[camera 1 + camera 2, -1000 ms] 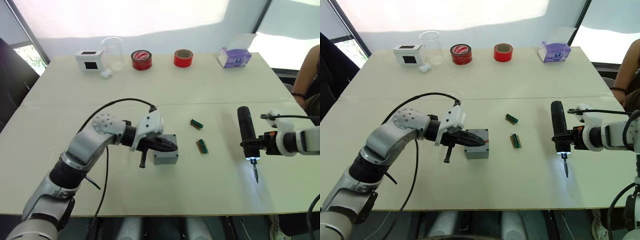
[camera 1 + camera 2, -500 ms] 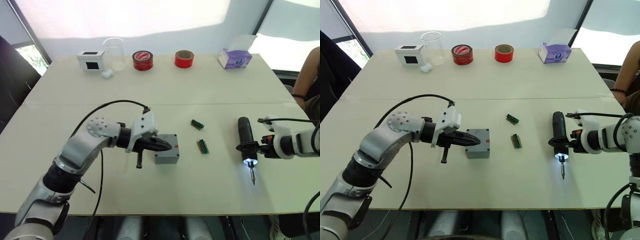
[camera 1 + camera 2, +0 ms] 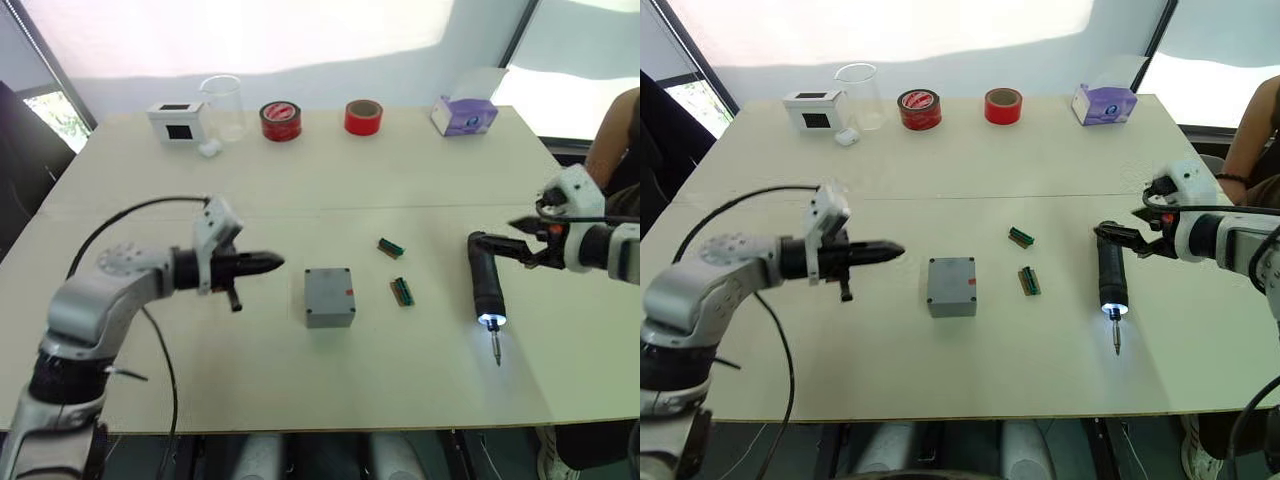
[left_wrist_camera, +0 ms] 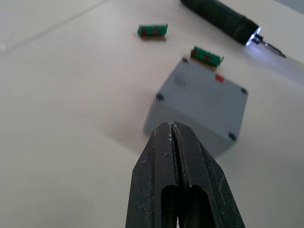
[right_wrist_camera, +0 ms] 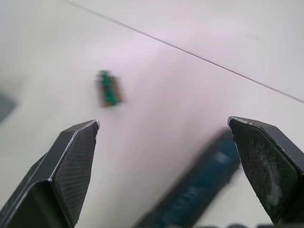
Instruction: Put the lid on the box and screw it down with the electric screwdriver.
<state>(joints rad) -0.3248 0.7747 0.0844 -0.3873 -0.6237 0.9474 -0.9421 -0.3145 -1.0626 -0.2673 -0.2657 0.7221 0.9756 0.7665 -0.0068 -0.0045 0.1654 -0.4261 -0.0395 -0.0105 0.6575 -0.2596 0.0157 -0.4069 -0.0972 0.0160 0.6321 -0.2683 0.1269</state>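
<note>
Lying flat on table point(image 3: 420, 180), electric screwdriver point(image 3: 486, 282) w/ light on, right of box point(image 3: 329, 296). Hard, smooth, may roll: you grab mid-body. Right gripper point(image 3: 522, 249) wide apart nr its back end. Left gripper point(image 4: 175, 137) pinched together, empty.

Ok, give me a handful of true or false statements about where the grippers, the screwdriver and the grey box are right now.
1. The electric screwdriver lies on the table, its light on. True.
2. The right gripper is shut on the screwdriver. False: its fingers are open, the tool lying free.
3. The left gripper is shut and empty. True.
4. The left gripper touches the box. False: it sits clear of it.
5. The lid sits on the box. True.
</note>
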